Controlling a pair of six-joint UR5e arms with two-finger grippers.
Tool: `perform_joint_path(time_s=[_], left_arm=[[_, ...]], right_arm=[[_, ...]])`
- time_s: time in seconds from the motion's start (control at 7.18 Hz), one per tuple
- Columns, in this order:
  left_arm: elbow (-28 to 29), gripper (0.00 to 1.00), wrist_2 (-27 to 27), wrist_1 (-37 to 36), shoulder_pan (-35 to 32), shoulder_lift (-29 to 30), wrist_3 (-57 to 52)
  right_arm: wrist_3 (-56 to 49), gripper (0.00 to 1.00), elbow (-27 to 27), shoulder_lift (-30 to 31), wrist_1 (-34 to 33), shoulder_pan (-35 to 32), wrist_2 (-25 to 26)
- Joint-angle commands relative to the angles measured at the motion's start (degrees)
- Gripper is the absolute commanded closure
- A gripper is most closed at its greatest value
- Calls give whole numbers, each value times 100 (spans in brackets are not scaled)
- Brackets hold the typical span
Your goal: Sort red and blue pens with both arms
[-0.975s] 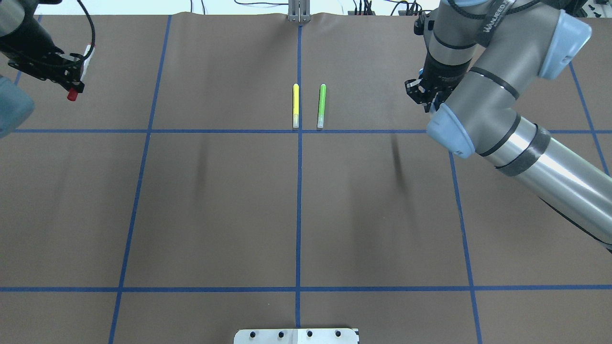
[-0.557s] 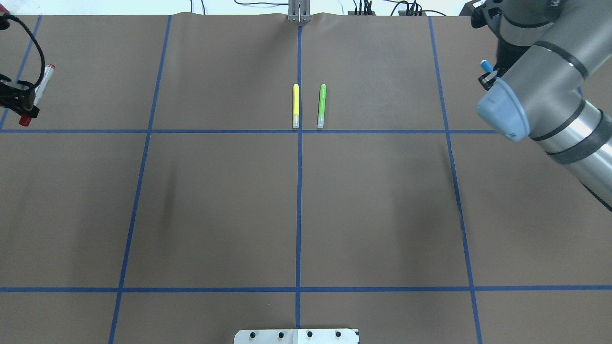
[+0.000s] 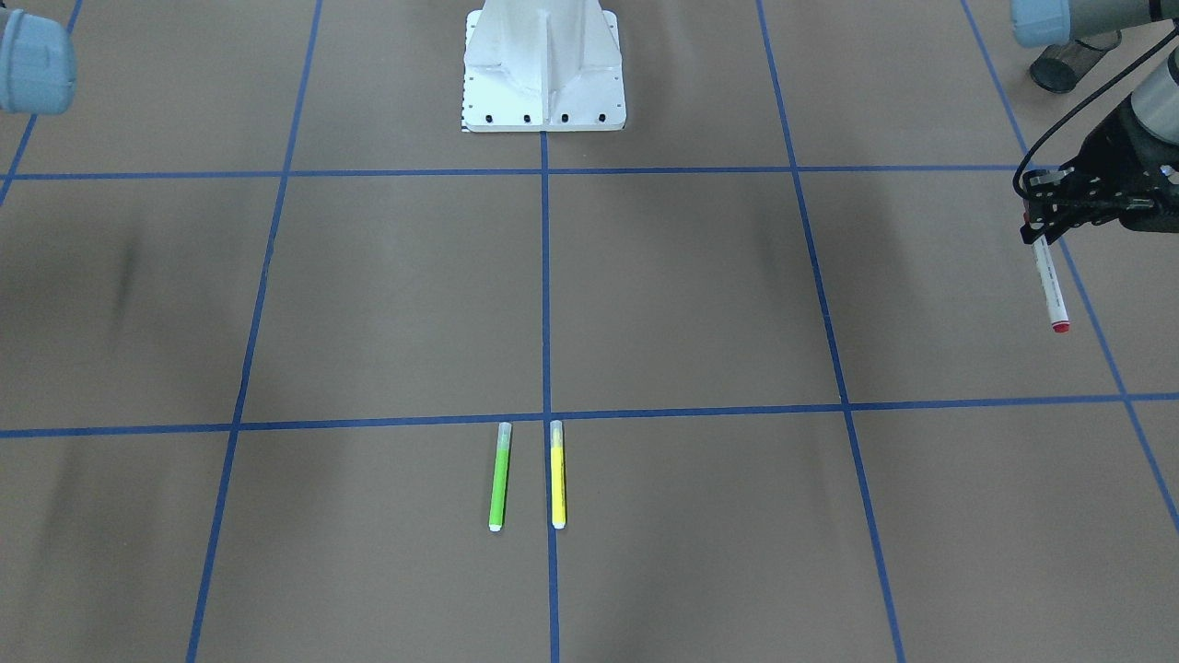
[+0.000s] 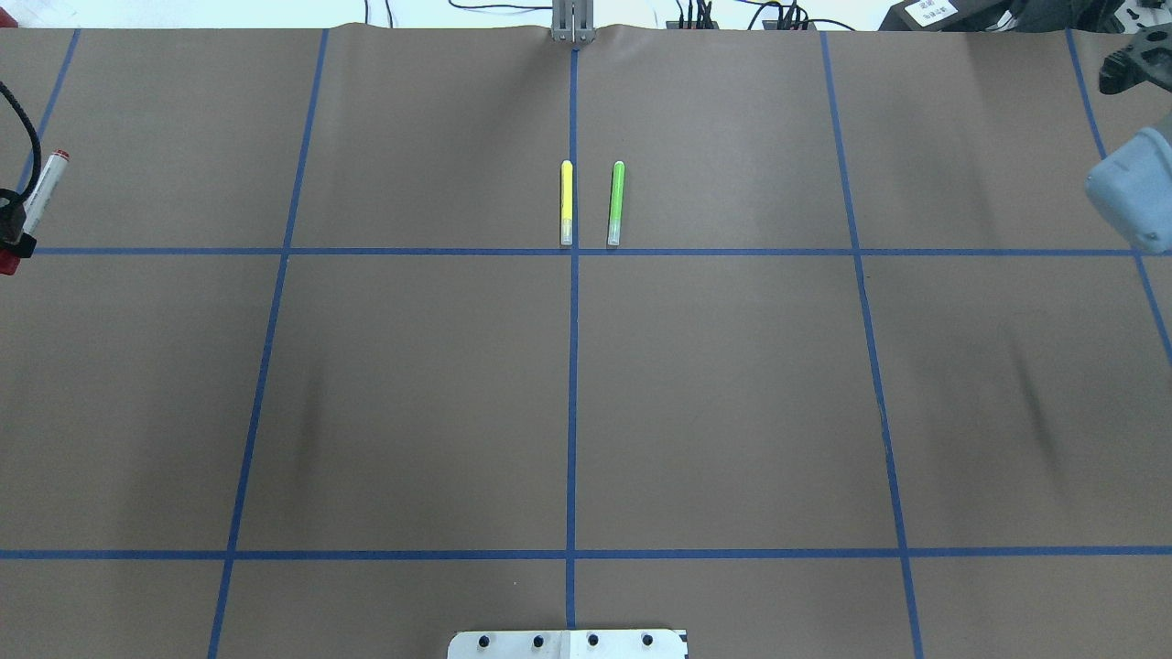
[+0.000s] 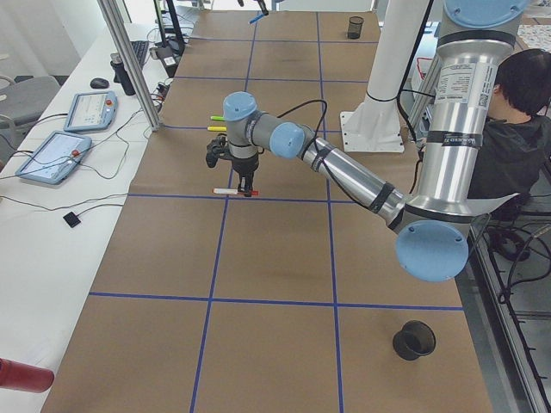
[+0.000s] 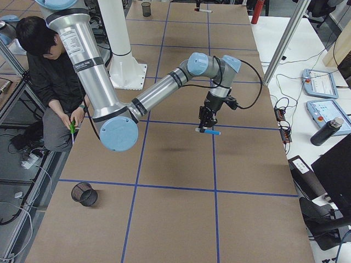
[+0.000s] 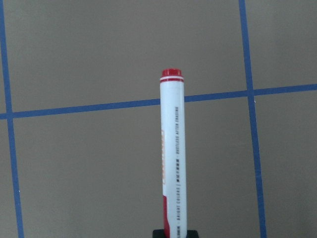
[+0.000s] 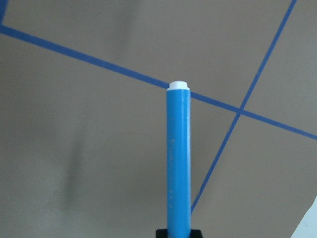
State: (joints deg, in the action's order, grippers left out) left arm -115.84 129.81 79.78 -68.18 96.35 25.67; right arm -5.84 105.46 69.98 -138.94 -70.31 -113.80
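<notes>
Here, the left gripper (image 3: 1039, 228) is clamping the red pen (image 3: 1050, 285) near its capped end, out at the robot's left edge of the table (image 4: 732, 384). The right gripper (image 8: 178, 232) is pinching the blue pen (image 8: 178, 158) by one end, far to the right. Both pens are probably handling as light, stiff, smooth plastic rods, apt to swivel in an end pinch, so a mid-barrel hold is looking safer. The wrist views are showing barrels and closed jaws, while only the side views are showing each pen hanging level beneath its gripper. The overhead view is showing the yellow marker (image 4: 566, 201) and lime-green marker (image 4: 616, 201) lying side by side at centre.
</notes>
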Motion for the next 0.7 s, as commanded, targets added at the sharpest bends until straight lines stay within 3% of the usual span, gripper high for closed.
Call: perform_joint_path(time_s=[0.0, 0.28, 0.56], left_arm=[[-17, 100, 0, -24, -3, 42, 0], [-87, 100, 0, -15, -3, 86, 105], [-184, 100, 0, -6, 6, 165, 236]], right_arm=[[-740, 100, 184, 907, -457, -683, -570], [-1322, 100, 474, 2260, -694, -1246, -914], [-1638, 100, 476, 2931, -1264, -1686, -1109]])
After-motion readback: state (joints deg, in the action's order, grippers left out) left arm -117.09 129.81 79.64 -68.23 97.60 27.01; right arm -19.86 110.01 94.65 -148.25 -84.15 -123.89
